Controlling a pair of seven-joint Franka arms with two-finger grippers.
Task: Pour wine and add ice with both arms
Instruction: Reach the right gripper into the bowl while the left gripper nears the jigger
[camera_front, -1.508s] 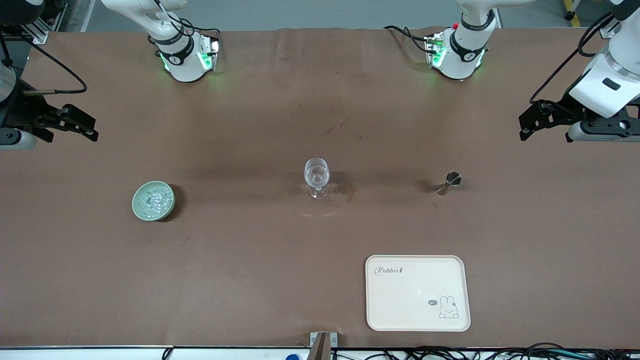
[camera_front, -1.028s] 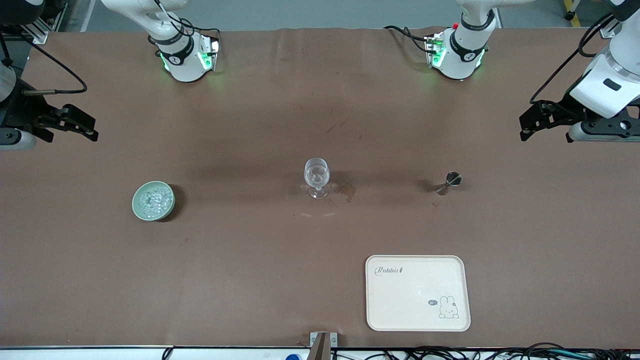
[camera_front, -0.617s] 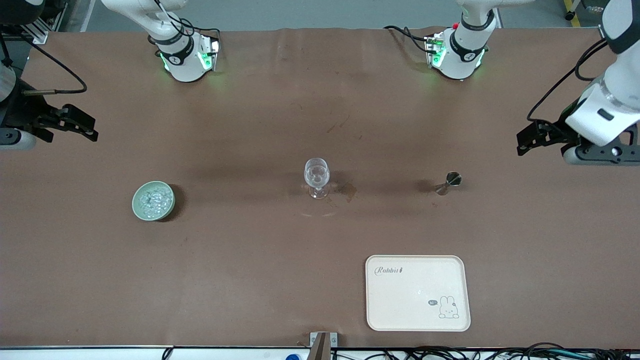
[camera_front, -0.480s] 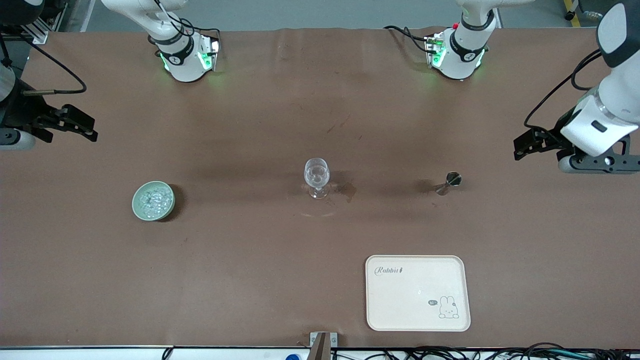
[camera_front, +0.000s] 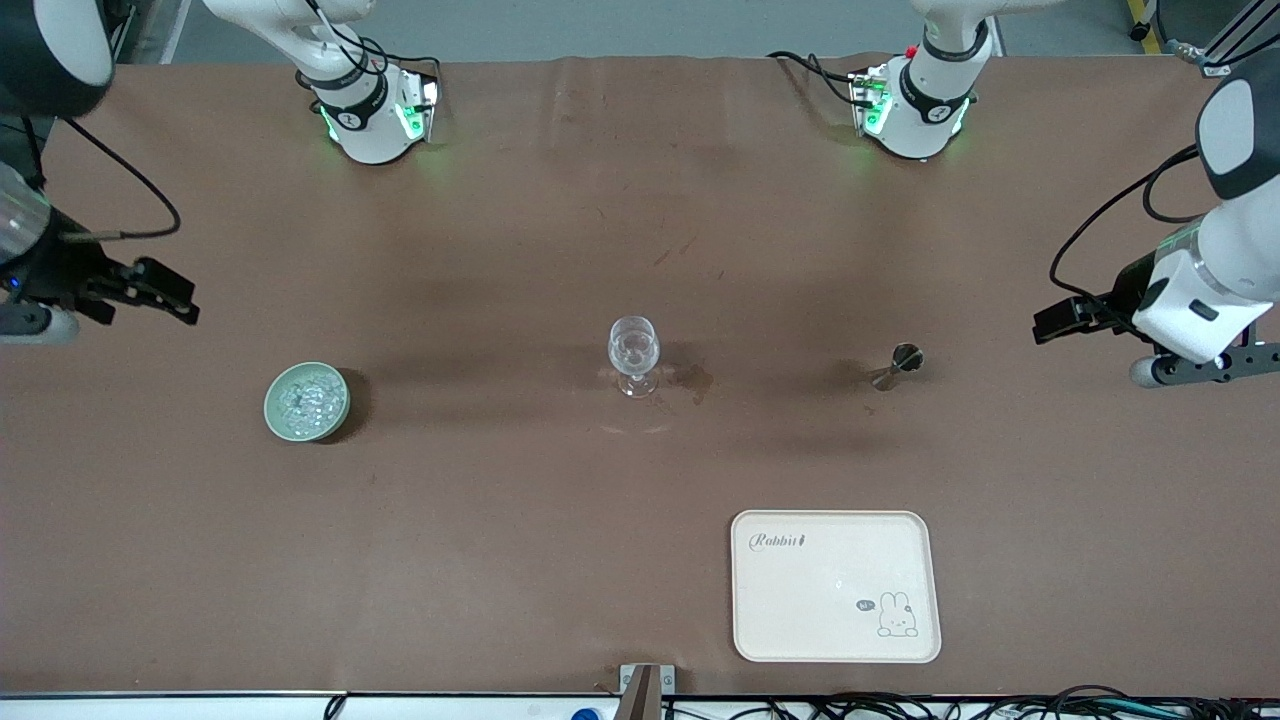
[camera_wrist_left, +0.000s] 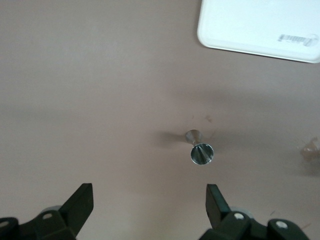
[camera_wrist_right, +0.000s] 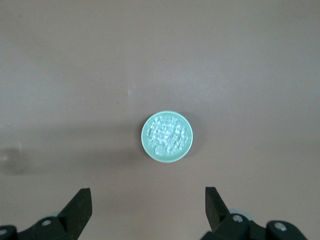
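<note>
A clear stemmed glass (camera_front: 633, 358) stands mid-table. The ice (camera_front: 306, 398) fills a pale green bowl (camera_front: 272, 408) toward the right arm's end. A small metal jigger (camera_front: 897, 366) stands toward the left arm's end. Wine is out of view. My left gripper (camera_front: 1048, 326) hangs open over bare table beside the jigger, which shows ahead of it as the jigger (camera_wrist_left: 200, 149) past the left gripper (camera_wrist_left: 150, 200). My right gripper (camera_front: 182, 298) hangs open and empty near the table's end. From the wrist, the right gripper (camera_wrist_right: 148, 202) faces the ice (camera_wrist_right: 166, 134) in the bowl (camera_wrist_right: 146, 144).
A cream tray (camera_front: 836, 585) with a rabbit print lies near the front edge, nearer to the front camera than the jigger; its corner, the tray (camera_wrist_left: 260, 25), also shows from the left wrist. A damp stain (camera_front: 690, 378) marks the brown cloth beside the glass.
The left arm has swung its gripper to a spot level with the jigger. The right gripper has shifted a little toward the bowl. Glass, bowl, jigger and tray have not moved.
</note>
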